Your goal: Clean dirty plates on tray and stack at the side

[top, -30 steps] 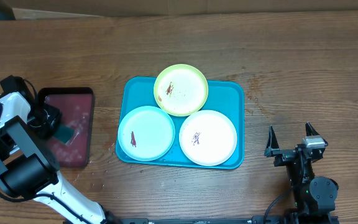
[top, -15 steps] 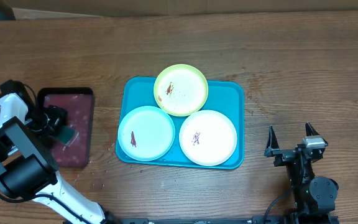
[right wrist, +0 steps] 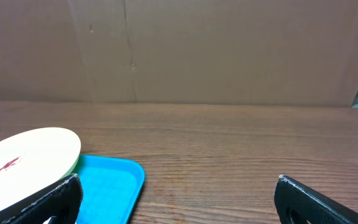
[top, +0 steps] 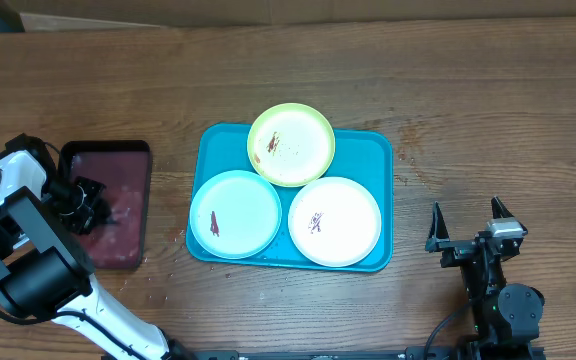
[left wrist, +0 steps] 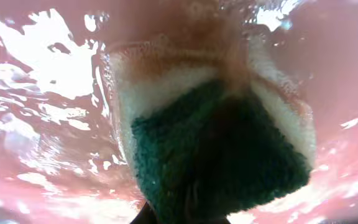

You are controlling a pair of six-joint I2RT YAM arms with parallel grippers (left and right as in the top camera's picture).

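left gripper (top: pixel 95 208) has closed on the sponge (left wrist: pixel 160 155), jaws pinching it in the wet maroon tray (top: pixel 128 168) to soak; right gripper (top: pixel 465 216) waits spread.

Three plates (top: pixel 291 145) (top: pixel 235 214) (top: pixel 334 221), two trays (top: pixel 373 150) (top: pixel 128 240), two end effectors (top: pixel 93 205) (top: pixel 466 210), seemingly one sponge (left wrist: pixel 216 143)

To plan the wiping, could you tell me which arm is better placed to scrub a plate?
Left, probably: its jaws are shut on the sponge in the maroon tray, nearest the pale blue plate; the right jaws are open, empty.
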